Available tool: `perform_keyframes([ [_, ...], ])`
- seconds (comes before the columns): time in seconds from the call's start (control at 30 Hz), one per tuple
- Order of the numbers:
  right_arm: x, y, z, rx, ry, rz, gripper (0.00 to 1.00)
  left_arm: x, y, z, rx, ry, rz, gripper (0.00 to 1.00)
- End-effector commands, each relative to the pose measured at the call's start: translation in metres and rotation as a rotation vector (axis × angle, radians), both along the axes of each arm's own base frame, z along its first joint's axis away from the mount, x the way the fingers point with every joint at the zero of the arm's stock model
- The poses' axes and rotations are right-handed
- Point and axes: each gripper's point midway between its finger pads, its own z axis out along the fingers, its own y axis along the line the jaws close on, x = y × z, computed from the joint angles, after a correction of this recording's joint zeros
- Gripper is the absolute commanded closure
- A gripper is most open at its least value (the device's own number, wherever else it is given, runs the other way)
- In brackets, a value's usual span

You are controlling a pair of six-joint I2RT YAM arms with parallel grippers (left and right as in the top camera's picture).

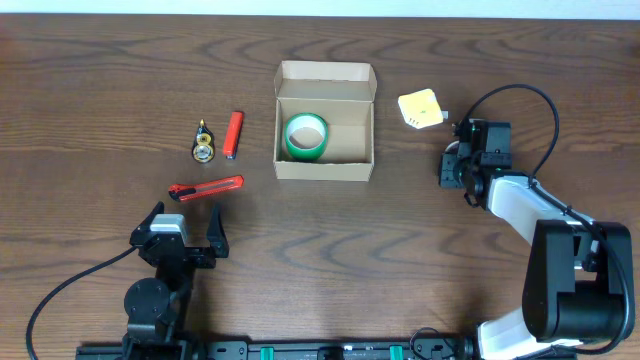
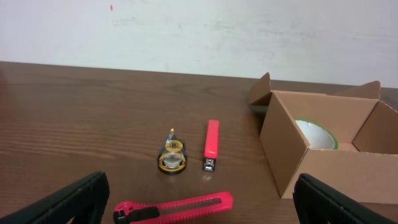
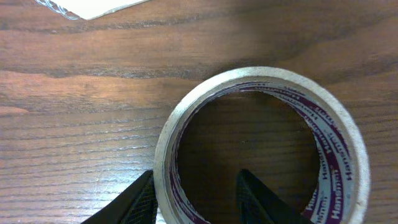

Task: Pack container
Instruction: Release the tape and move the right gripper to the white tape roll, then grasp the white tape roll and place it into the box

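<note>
The right hand, spread with one finger inside and one outside the tape roll, has the open box to its left.

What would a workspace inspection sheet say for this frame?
Surface: dark wooden table.
Job's things: open tan cardboard box, green tape roll inside.
Clutter: red stapler, red utility knife, small gold tape dispenser, yellow squarish object, tan tape roll.
Grippers: left pincer open, empty; right pincer open, straddling the tan roll's wall.
Cables: black cable at left arm, another at right arm.
Surroundings: pale wall.
</note>
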Motion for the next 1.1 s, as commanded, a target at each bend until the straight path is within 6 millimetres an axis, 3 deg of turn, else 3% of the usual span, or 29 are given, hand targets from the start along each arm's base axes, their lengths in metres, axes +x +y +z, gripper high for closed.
perform_keyframes([
  [0.0,-0.006,-0.002,-0.013,-0.002,0.034,0.012,0.62,0.001,0.003,-0.019,0.002,0.042,0.016,0.05],
  [0.1,-0.005,-0.002,-0.013,-0.002,0.034,0.012,0.65,0.001,0.003,-0.019,0.002,0.042,0.016,0.05],
  [0.3,-0.002,-0.001,-0.011,-0.001,0.021,0.012,0.98,0.001,0.003,-0.019,0.002,0.042,0.016,0.05],
  [0.4,0.003,0.003,-0.001,0.007,0.005,0.024,0.99,0.001,0.003,-0.019,0.002,0.042,0.016,0.05],
  [0.5,0.015,0.012,0.026,0.019,-0.046,0.05,0.99,0.001,0.003,-0.019,0.002,0.042,0.016,0.05],
  [0.6,0.036,0.029,0.078,0.024,-0.154,0.093,0.99,0.001,0.003,-0.019,0.002,0.042,0.016,0.05],
  [0.67,0.048,0.047,0.117,0.037,-0.239,0.138,0.99,0.001,0.003,-0.019,0.002,0.042,0.016,0.05],
  [0.73,0.058,0.077,0.162,0.06,-0.339,0.209,0.99,0.001,0.003,-0.019,0.002,0.042,0.016,0.05],
  [0.83,0.062,0.127,0.21,0.086,-0.438,0.317,0.99,0.001,0.003,-0.019,0.002,0.042,0.016,0.05],
  [0.93,0.054,0.186,0.232,0.124,-0.472,0.434,0.99,0.001,0.003,-0.019,0.002,0.042,0.016,0.05],
  [1.07,0.049,0.241,0.229,0.102,-0.459,0.499,0.99,0.001,0.003,-0.019,0.002,0.042,0.016,0.05],
])
